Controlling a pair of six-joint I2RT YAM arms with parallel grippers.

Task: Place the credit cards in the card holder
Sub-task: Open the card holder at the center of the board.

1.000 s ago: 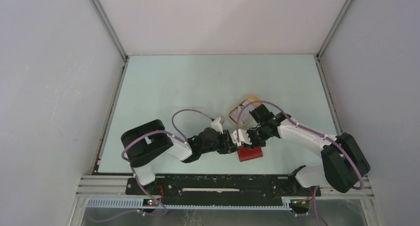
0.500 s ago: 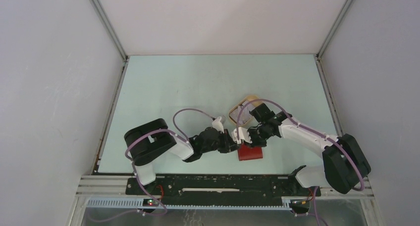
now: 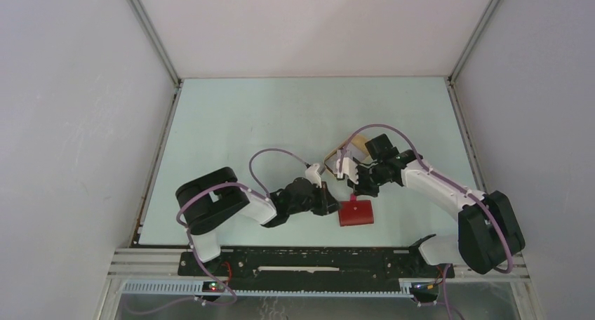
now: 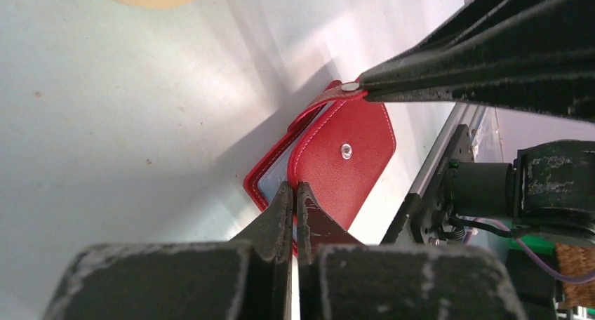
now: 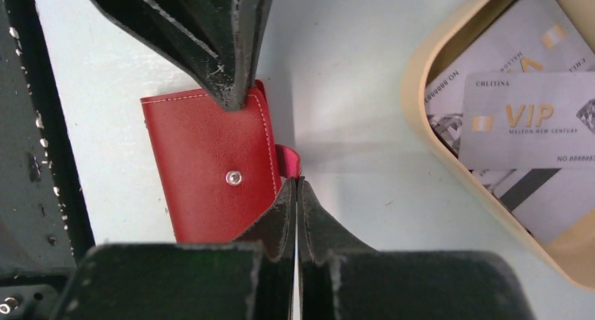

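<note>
The red card holder [image 3: 356, 213] lies near the table's front edge, its flap slightly raised so a strip of pale blue inside [image 4: 279, 174] shows. My left gripper [image 4: 295, 187] is shut, pinching the flap's near edge. My right gripper [image 5: 296, 182] is shut on the little snap tab [image 5: 288, 161] at the wallet's side. In the top view the left gripper [image 3: 331, 202] sits left of the wallet and the right gripper [image 3: 356, 190] just behind it. Several whitish-grey credit cards [image 5: 523, 113], one marked VIP, lie in the tray.
The beige oval tray [image 5: 414, 88] stands on the table just behind the wallet, partly hidden by the right arm in the top view [image 3: 330, 154]. The black base rail [image 3: 316, 262] runs close in front of the wallet. White walls enclose the table.
My right gripper has moved back, uncovering more of the wallet. My left gripper has stayed in about the same place. The wallet stays in the same spot.
</note>
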